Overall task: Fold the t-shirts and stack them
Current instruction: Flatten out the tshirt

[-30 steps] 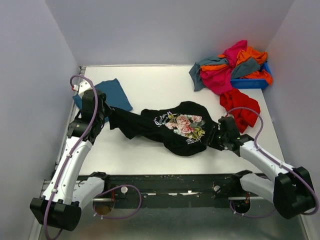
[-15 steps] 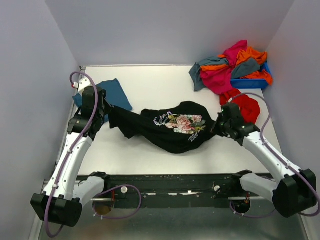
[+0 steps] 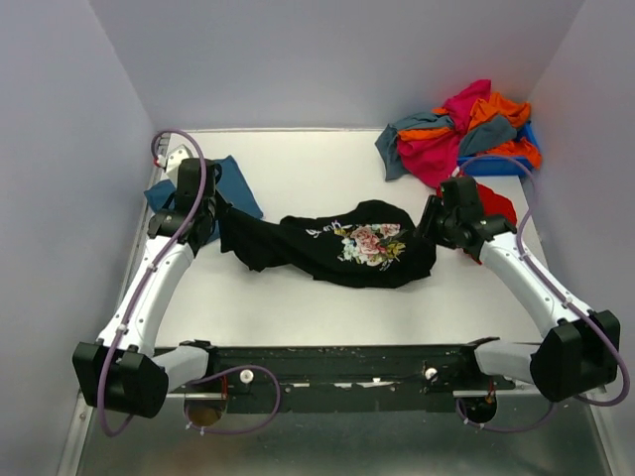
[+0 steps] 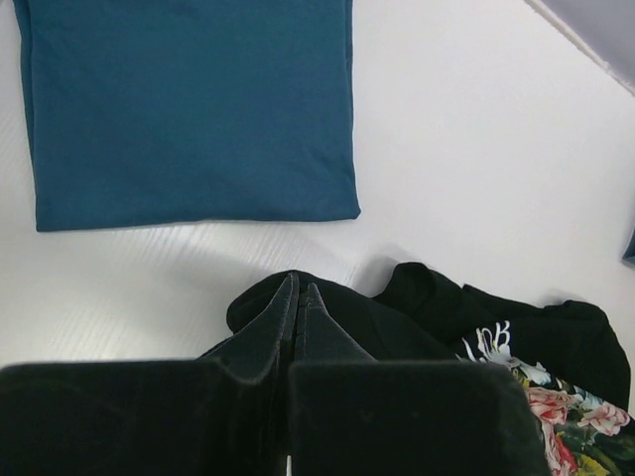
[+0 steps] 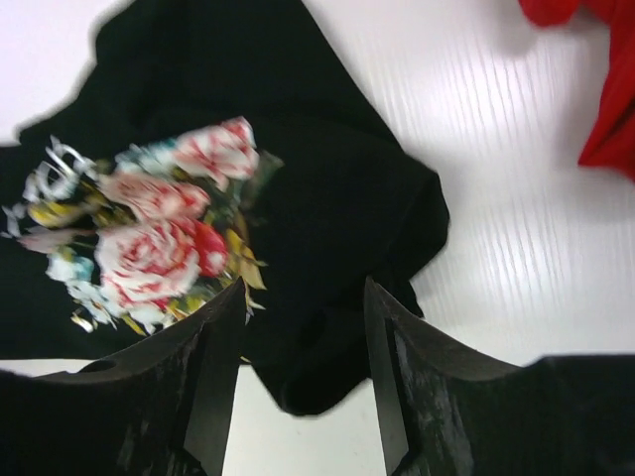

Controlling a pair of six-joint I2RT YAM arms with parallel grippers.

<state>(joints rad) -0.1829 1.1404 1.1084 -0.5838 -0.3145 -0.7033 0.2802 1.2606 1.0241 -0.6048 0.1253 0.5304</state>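
White flat table (image 3: 317, 169) sits between pale walls. On its middle lies a soft black cloth t-shirt (image 3: 337, 248), bunched up, with pink and white roses on the chest. The left gripper (image 4: 303, 288) has its fingers squeezed together on the shirt's left end — a fold of black cloth is pinched there. The right gripper (image 5: 303, 295) hangs over the shirt's right edge, fingers apart. White curly writing sits beside the roses — too small to read.
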